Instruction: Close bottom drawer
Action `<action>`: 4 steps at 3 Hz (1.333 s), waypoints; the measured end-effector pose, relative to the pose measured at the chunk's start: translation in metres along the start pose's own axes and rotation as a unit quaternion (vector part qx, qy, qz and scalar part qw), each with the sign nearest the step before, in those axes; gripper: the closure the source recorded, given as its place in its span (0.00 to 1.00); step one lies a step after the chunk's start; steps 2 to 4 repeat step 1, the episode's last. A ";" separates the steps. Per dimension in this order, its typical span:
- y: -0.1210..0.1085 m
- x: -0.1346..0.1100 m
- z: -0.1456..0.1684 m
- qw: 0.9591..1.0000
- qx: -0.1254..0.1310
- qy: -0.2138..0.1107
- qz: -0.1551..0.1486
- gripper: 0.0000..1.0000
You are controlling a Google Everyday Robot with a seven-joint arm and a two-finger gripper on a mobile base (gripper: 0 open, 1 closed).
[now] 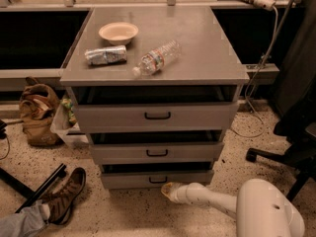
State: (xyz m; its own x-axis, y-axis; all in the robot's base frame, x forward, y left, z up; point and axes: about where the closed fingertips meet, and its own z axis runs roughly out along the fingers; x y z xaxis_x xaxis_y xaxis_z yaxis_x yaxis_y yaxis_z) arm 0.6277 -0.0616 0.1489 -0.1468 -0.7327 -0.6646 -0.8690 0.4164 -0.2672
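Gripper (170, 189), openness impossible to tell, rests at the bottom drawer (123, 180) front; bottle (157, 58) label unreadable.

High frontal view down at the cabinet (207, 53), gripper (169, 190) low beside the bottom drawer (127, 180).

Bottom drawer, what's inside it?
Only a dark strip shows above the bottom drawer front; no contents are visible there. The middle drawer covers the rest. The gripper is low by its front, below-right of the handle.

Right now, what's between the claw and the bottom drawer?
Nothing: in the camera view the claw sits right at the front of the bottom drawer, with no gap visible.
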 end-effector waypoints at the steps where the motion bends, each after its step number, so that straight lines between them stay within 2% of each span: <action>1: 0.000 0.000 0.000 1.000 0.000 0.000 0.000 1.00; 4: 0.000 0.000 0.000 1.000 0.000 0.000 0.000 1.00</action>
